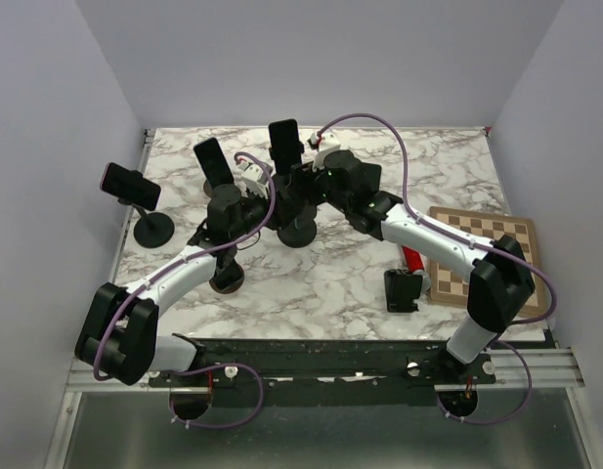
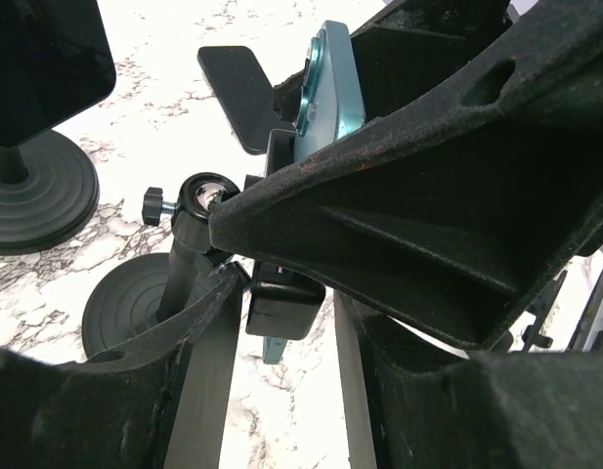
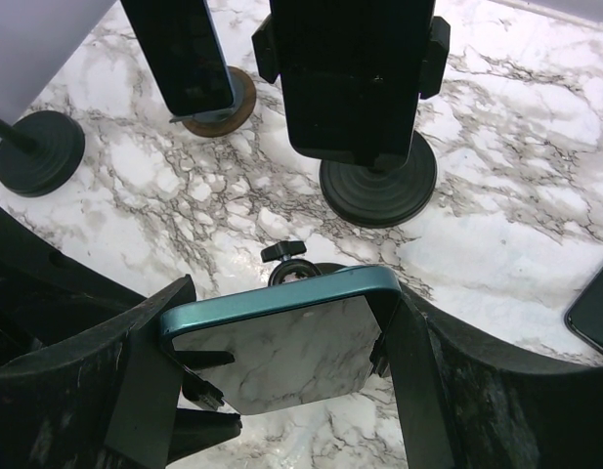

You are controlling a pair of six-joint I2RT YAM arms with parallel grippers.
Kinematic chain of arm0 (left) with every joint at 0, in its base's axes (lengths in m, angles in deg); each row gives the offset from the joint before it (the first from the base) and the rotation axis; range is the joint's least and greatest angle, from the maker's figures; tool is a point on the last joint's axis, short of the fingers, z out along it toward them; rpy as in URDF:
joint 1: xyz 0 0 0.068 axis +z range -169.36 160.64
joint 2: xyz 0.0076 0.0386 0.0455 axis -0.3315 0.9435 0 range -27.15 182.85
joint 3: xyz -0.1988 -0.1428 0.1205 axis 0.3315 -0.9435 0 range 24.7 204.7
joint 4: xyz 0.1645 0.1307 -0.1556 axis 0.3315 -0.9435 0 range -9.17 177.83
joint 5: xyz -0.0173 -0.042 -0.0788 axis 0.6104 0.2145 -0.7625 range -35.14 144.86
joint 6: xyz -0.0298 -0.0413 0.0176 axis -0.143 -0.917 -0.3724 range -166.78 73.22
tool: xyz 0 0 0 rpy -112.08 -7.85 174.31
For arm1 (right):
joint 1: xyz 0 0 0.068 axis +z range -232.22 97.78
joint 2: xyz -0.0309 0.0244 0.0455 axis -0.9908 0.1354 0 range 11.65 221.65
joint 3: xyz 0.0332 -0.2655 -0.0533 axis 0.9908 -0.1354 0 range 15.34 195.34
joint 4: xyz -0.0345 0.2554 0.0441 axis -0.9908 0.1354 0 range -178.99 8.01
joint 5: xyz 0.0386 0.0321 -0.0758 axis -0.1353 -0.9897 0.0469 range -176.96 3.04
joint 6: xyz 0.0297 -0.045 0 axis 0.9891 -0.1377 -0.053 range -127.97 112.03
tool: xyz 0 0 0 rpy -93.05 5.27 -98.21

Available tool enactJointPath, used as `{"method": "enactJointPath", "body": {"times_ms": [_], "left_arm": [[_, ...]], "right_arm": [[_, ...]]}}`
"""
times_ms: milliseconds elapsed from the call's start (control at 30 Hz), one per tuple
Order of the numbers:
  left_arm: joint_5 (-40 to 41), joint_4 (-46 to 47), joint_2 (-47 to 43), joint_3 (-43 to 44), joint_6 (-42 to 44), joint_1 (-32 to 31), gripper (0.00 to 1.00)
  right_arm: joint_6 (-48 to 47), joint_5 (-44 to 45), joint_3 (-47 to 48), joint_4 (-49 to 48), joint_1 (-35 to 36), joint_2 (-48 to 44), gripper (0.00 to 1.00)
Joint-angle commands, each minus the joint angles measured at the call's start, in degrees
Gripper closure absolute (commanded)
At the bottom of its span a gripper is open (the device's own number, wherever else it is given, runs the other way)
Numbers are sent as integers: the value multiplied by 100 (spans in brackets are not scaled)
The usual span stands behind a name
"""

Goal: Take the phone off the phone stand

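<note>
While the teal-edged phone (image 3: 281,354) is clamped by two opposite edges between the fingers of the right hand (image 3: 281,327), which is closed down to the phone's width, marble veining is shown on its glossy upper face. The phone is found near the middle of the surface (image 1: 330,283), a little toward the far edge, directly above the phone stand (image 2: 201,198). The stand's ball joint, side knob and round black base (image 1: 297,232) are seen beneath the phone. From the left wrist view the phone is seen tilted against the stand's black cradle (image 2: 284,306). Whether it is seated in that cradle or lifted clear of it cannot be told. The left hand (image 2: 286,337) is set high on the stand from the near-left side, its fingers (image 2: 208,362) narrowed to either side of the cradle. A sliver of marble is seen beside one finger, so whether the cradle is actually gripped cannot be told. Beyond the held phone, toward the far edge, a dark phone (image 3: 350,78) is held upright in a second stand (image 3: 379,181). Another phone (image 3: 179,49) is mounted to the left of it over a brown base (image 3: 223,103). A chessboard (image 1: 487,259) is laid near the right edge.
</note>
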Motion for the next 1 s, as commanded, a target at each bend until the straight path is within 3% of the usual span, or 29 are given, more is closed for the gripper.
{"method": "enactJointPath", "body": {"times_ms": [0, 100, 333, 433, 533, 767, 967], "left_arm": [[9, 149, 50, -38, -5, -14, 51], [-59, 117, 104, 57, 74, -14, 61], [-139, -282, 142, 109, 153, -13, 100], [-281, -558, -21, -1, 370, -13, 100], [-706, -996, 83, 177, 602, 3, 100], [-1147, -1014, 112, 132, 718, 109, 100], [-1131, -1177, 376, 293, 787, 267, 100]], "right_arm": [[342, -343, 174, 129, 58, 141, 99], [334, -350, 196, 157, 58, 159, 99], [21, 172, 11, 75, 59, 135, 99], [-582, 632, -407, -403, 12, -40, 99], [-1026, 367, -736, -840, -170, -183, 99], [-1231, -1291, -1149, -1251, -886, -345, 100], [-1247, -2246, -993, -1165, -1071, -204, 99]]}}
